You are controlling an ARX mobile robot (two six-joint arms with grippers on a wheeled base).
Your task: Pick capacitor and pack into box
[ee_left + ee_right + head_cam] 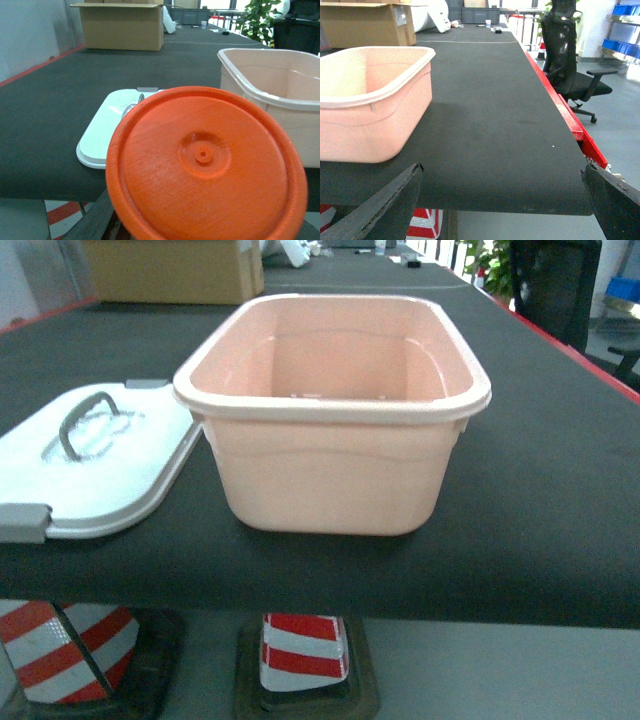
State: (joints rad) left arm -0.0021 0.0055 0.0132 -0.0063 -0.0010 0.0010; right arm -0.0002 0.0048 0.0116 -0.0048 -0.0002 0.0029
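Carrying an orange disc (206, 162), presumably the capacitor, the left arm sits low, just in front of the table edge and left of the box (335, 405). The disc fills the left wrist view and hides the fingers, so I cannot tell how the left gripper stands; likely clamped on it.

Box is open and looks empty. Its lid (95, 465) lies flat, a little off the box's left side, handle (88, 420) up: parked so the mouth stays free for loading.

Right gripper (502, 200) is spread wide, holding nothing, idling low to the box's right, beside the table (490, 115).

Next, I'd guess: lift the disc over the rim and lower it in.
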